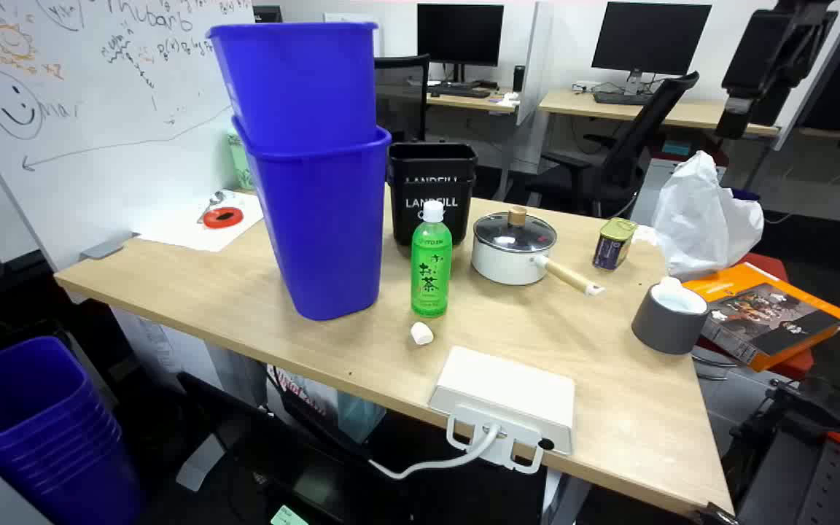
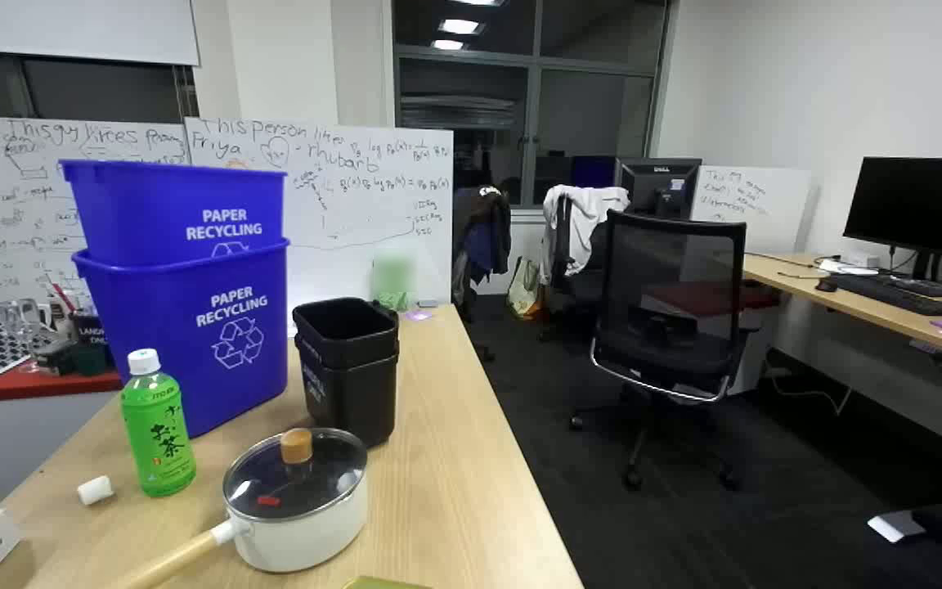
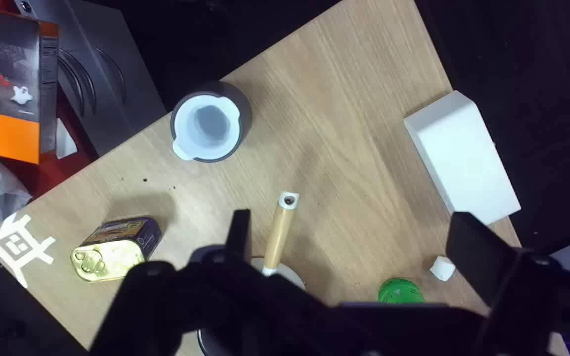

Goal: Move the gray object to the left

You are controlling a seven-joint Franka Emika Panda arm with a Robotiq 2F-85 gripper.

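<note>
Gripper [image 3: 352, 217] is up above the desk [image 1: 631, 408], fingers [image 3: 240, 230] wide apart; bare wood and the end of the pan handle [image 3: 280, 233] show through the gap in the wrist view. Gray object [image 1: 664, 332] stands upright just inside the desk's short edge, between that edge's two corners. Mouth is white inside (liner or nested cup, cannot tell), small tab [image 3: 182, 151] over the rim. Printed can [image 1: 612, 249] sits near the same edge's far corner. In an exterior view, white box [image 1: 507, 383] lies flat at the near long edge, white cable [image 1: 456, 461] running off it. Green bottle [image 1: 431, 277] is upright; small white lump [image 1: 422, 333] lies just beside it, near-edge side. Lidded saucepan [image 1: 504, 270] stands further back, handle angled toward the short edge. Blue bins [image 1: 318, 226] and black bins [image 1: 431, 191], each stacked, stand upright further along the desk. Orange box [image 1: 766, 310] is off the desk, beyond the short edge.
</note>
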